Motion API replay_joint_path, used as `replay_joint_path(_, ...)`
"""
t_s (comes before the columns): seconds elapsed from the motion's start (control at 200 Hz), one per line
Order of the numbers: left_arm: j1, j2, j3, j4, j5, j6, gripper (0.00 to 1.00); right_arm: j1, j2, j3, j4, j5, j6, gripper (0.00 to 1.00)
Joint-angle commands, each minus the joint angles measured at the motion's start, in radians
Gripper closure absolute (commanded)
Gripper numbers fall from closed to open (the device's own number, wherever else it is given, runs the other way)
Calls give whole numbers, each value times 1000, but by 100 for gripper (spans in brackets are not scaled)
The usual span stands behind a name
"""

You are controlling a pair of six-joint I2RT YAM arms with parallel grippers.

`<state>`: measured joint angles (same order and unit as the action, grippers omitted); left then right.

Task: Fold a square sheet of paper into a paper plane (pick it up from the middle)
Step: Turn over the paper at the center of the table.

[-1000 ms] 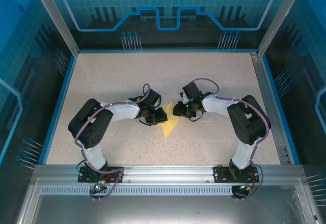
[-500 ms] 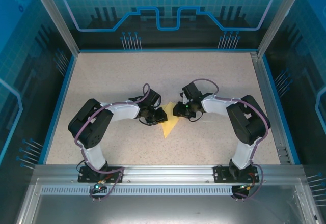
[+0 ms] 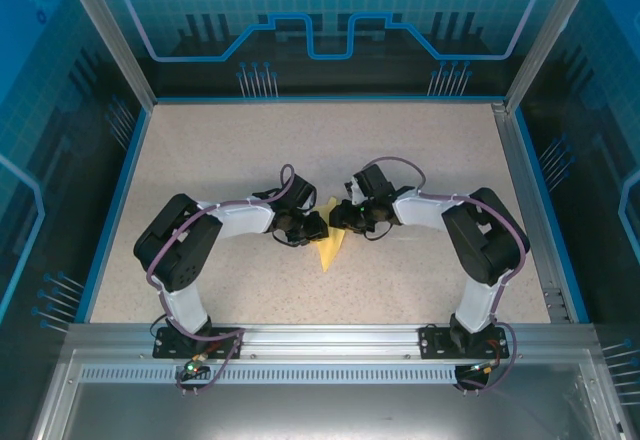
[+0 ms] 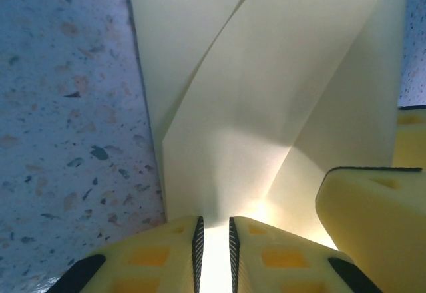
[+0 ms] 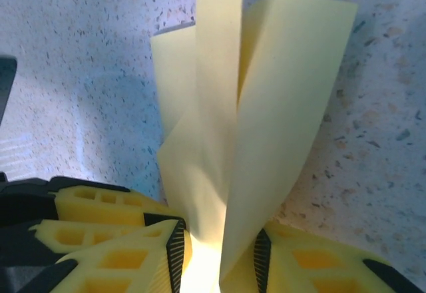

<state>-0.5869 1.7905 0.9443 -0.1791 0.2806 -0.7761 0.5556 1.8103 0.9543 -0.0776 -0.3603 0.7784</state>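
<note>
Mid-frame in top view, on table (image 3: 420, 150): paper plane (image 3: 328, 251), tip toward lower edge. Left gripper (image 3: 321, 227) at its upper left, right gripper (image 3: 338, 219) at its upper right, nearly touching. Paper between fingers of each.

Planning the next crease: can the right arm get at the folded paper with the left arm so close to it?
Probably yes. The right fingers straddle the upright layers of the paper, though whether they clamp it is unclear. The left fingers are apart at a neighbouring part without blocking them.
</note>
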Motion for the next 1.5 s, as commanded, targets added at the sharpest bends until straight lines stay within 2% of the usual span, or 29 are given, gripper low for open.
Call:
replay_joint_path(0.0, -8, -22, -17, -3, -24, 6, 80, 1, -35, -47, 69, 3, 62, 64)
replay_joint_path(0.085, -7, -27, -24, 2, -27, 3, 79, 0, -55, -69, 94, 19, 84, 64)
replay_joint_path(0.35, -8, -40, -41, 23, -38, -15, 80, 10, -79, -166, 232, -36, 158, 65)
replay_joint_path(1.2, -7, -102, -102, 85, -57, -46, 83, 24, 63, -38, 258, -101, 90, 75)
replay_joint_path(1.341, -8, -125, -115, 88, -64, -46, 83, 26, 60, -20, 227, -98, 65, 84)
replay_joint_path(1.491, -8, -195, -148, 92, -110, -52, 83, 25, 6, 13, 115, -56, 2, 91)
